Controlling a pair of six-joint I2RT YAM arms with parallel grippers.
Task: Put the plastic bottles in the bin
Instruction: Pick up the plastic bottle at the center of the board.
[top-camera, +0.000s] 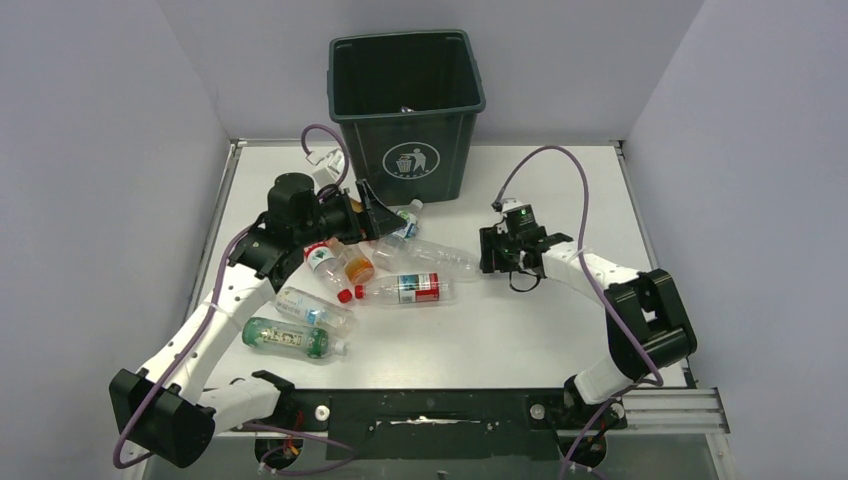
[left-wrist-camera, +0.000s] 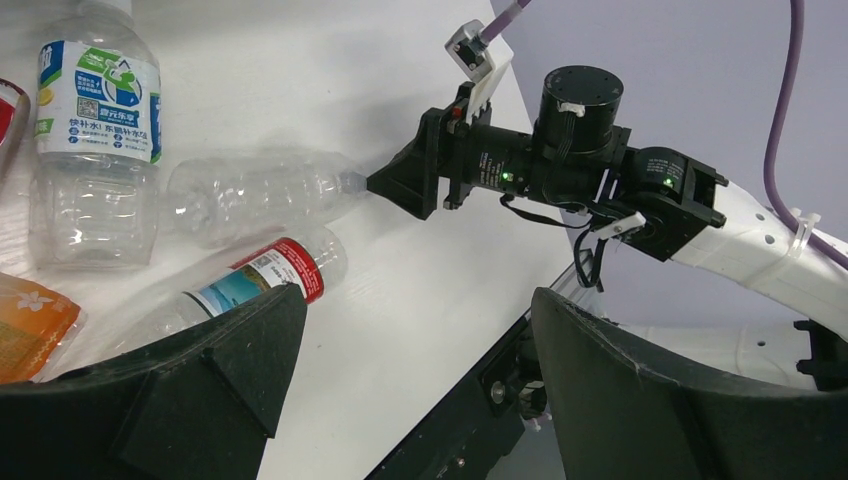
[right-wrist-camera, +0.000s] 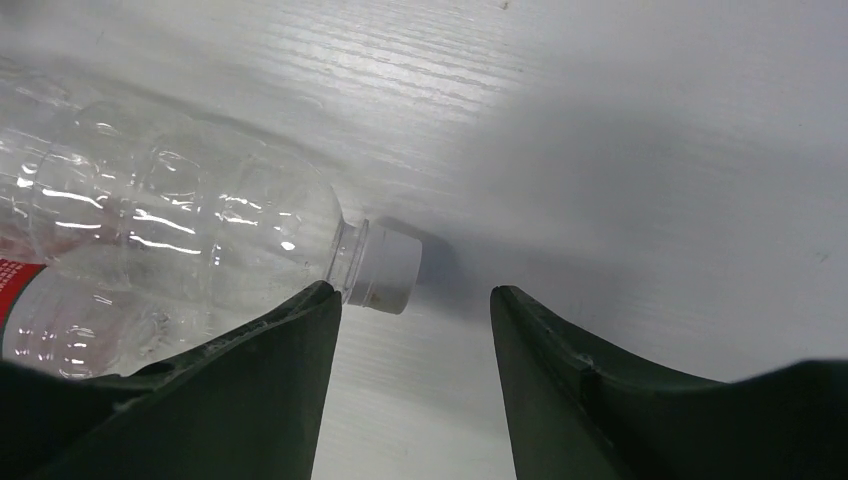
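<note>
Clear bottle (right-wrist-camera: 180, 215) lies left of right gripper (right-wrist-camera: 412, 292), white cap (right-wrist-camera: 385, 265) at fingertips, jaws apart, unclamped; left gripper (left-wrist-camera: 417, 300) wide open above red-label bottle (left-wrist-camera: 270, 272), near side of bin (top-camera: 450, 140)

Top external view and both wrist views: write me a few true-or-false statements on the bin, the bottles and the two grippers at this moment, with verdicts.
1. The bin stands upright at the far side of the table. True.
2. The right gripper holds a bottle up off the table. False: it is open, and the clear unlabelled bottle lies on the table with its cap just at the fingertips.
3. The green-labelled bottle lies nearest the arm bases. True.
4. The left gripper is shut on a red-labelled bottle. False: it is open with nothing between its fingers.
</note>
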